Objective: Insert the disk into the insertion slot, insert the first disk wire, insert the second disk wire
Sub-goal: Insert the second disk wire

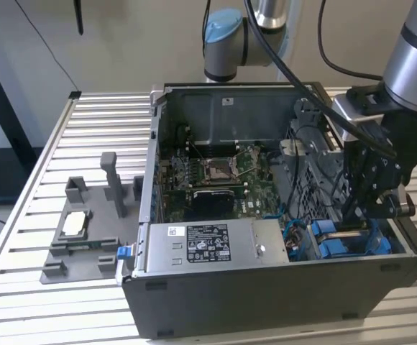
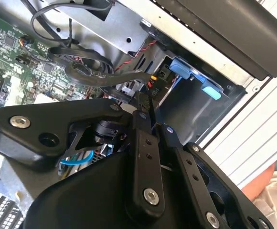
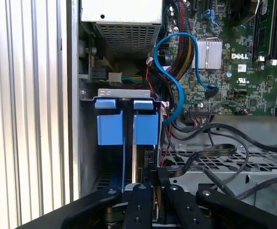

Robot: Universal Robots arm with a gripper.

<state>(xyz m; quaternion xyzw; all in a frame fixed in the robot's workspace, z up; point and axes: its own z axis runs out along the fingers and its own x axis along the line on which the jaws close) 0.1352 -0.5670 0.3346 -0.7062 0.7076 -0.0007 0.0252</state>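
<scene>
- Down inside the case's front corner, at the exterior view's right, the gripper [image 1: 370,208] hangs low over the drive cage, right above the blue caddies.
- Fingers [image 3: 143,191] look pinched nearly together in both wrist views, tips [image 2: 150,117] narrow, with a thin dark edge between them. Honestly can't tell if they've got hold of anything.
- Disk [image 3: 143,157] sits on edge in the slot [image 3: 88,143], pretty much just below the fingertips in the first wrist view, with its blue caddy [image 3: 145,121] beside a second blue caddy [image 3: 111,121].
- Same blue tabs [image 1: 352,241] show in the exterior view at the case's near right corner.
- Blue cable [image 3: 174,81] loops from the cage area up to the motherboard [image 3: 243,71], with a bundle of black wires [image 3: 215,152] draped over the metal plate next to the gripper.
- Power supply [image 1: 208,244] with its white label lies along the near wall of the case [image 1: 266,309].
- Off to the exterior view's left, a grey fixture [image 1: 86,230] sits on the slatted table [image 1: 21,287], right beside the case.
</scene>
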